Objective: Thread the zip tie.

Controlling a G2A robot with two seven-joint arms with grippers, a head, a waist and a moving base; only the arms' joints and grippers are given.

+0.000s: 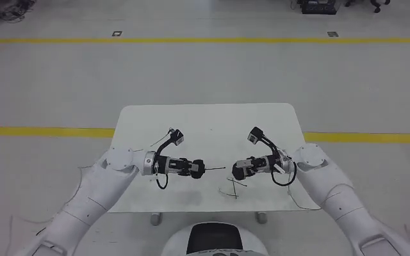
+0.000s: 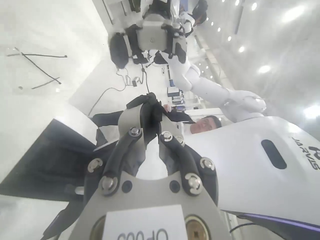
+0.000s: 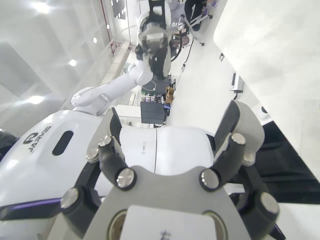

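Top view: left gripper point(image 1: 202, 169) clamps the zip tie point(image 1: 216, 169); right gripper point(image 1: 235, 171) stands wide apart

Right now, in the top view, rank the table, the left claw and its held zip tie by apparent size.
Table, largest by far.
Left claw.
Zip tie, smallest: only a thin line past the claw's tips.

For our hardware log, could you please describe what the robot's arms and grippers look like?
The left arm and right arm wear smooth white shells, turning black at the wrists, where black cables loop. The left gripper and right gripper share grey metal plates, black links with silver pins, grey fingers with black ribbed pads, and a white label.
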